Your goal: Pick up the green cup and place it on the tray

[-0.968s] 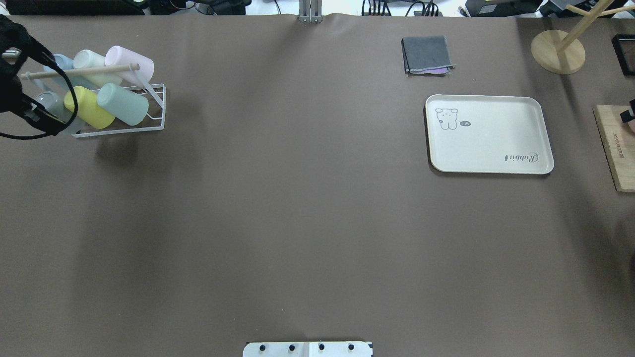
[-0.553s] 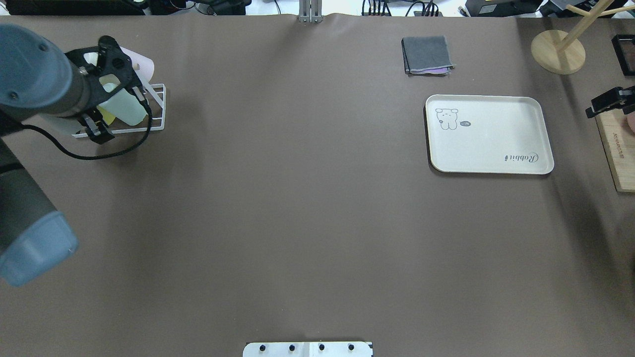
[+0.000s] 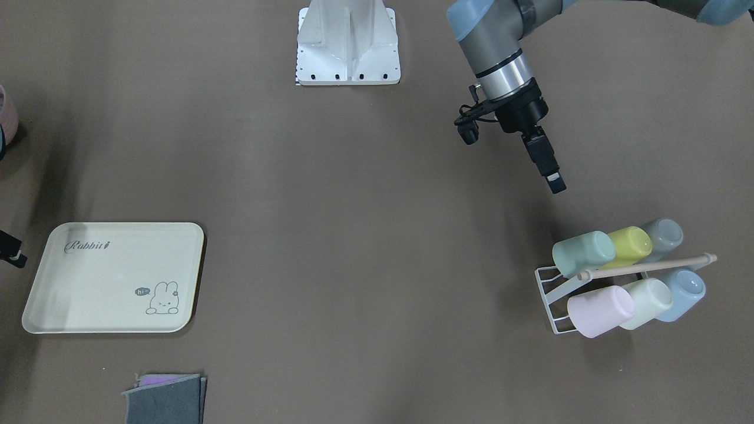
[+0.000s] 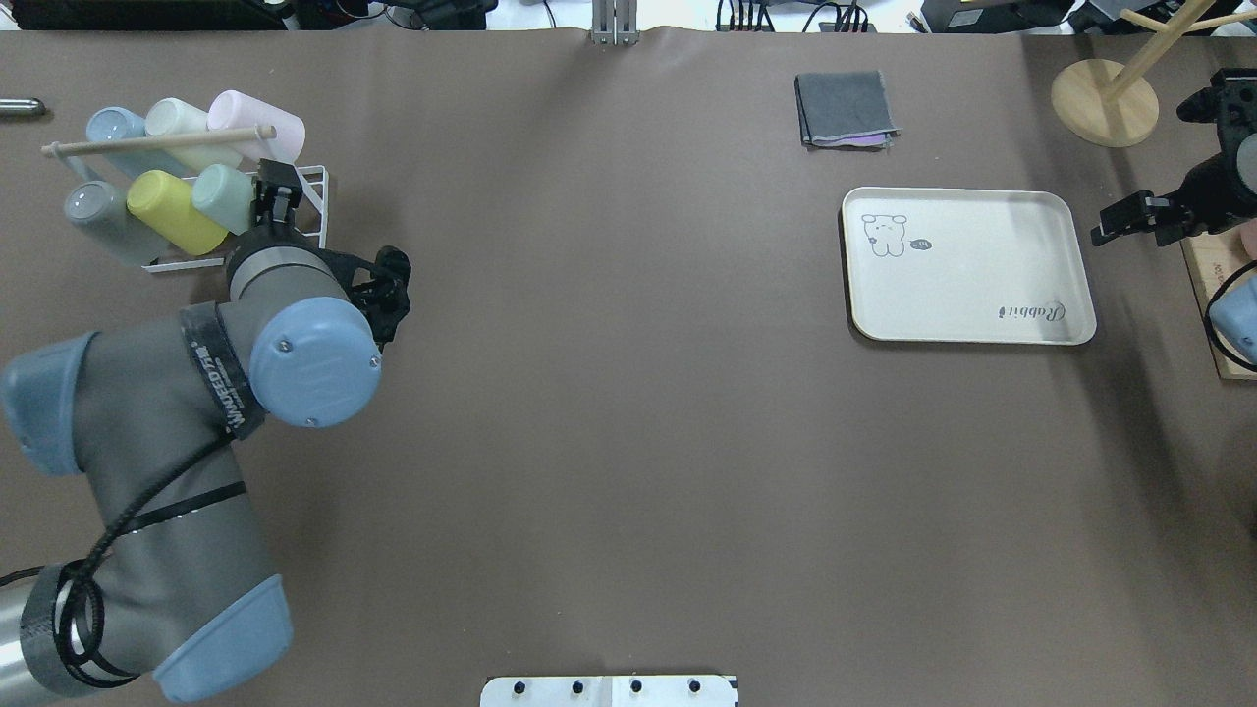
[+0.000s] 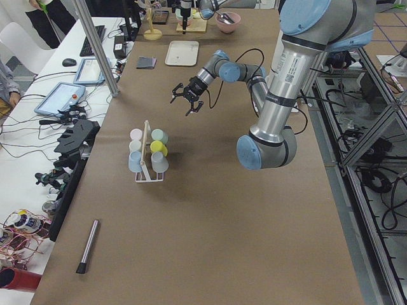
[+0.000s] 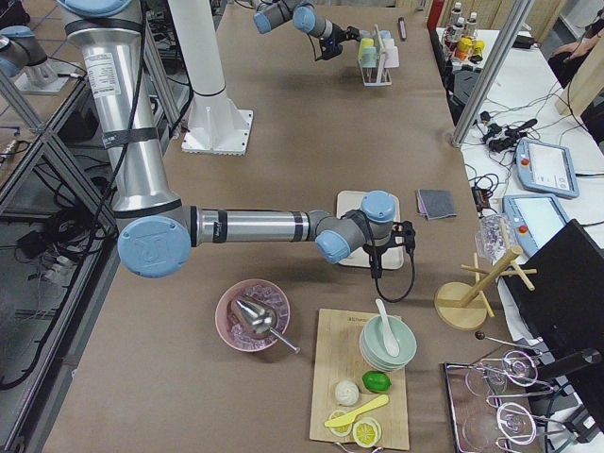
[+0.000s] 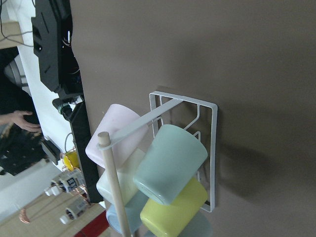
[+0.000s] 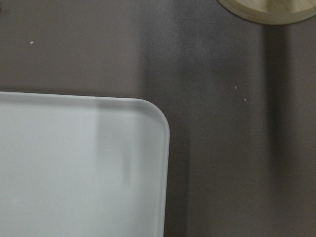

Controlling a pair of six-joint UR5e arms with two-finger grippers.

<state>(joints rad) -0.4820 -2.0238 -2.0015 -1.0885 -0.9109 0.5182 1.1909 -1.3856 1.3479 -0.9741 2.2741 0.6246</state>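
The green cup (image 4: 222, 195) lies tilted on a white wire rack (image 4: 312, 211) at the table's far left, at the end of the lower row next to a yellow cup (image 4: 175, 211). It also shows in the front view (image 3: 583, 252) and the left wrist view (image 7: 170, 163). My left gripper (image 4: 278, 191) hovers just beside the green cup, apart from it, and looks open and empty; the front view (image 3: 552, 176) shows it edge-on. The tray (image 4: 967, 265) lies flat at the right, with nothing on it. My right gripper (image 4: 1124, 214) hangs by the tray's right edge; its jaws are open.
The rack also holds pink (image 4: 257, 120), cream, blue and grey cups under a wooden dowel (image 4: 157, 142). A folded grey cloth (image 4: 847, 108) lies beyond the tray. A wooden stand (image 4: 1105, 98) and a cutting board (image 4: 1218, 295) are at the far right.
My left arm has swung round: its gripper left the top of the rack and now points at the green cup from the near side. My right gripper moved in toward the tray's right edge.
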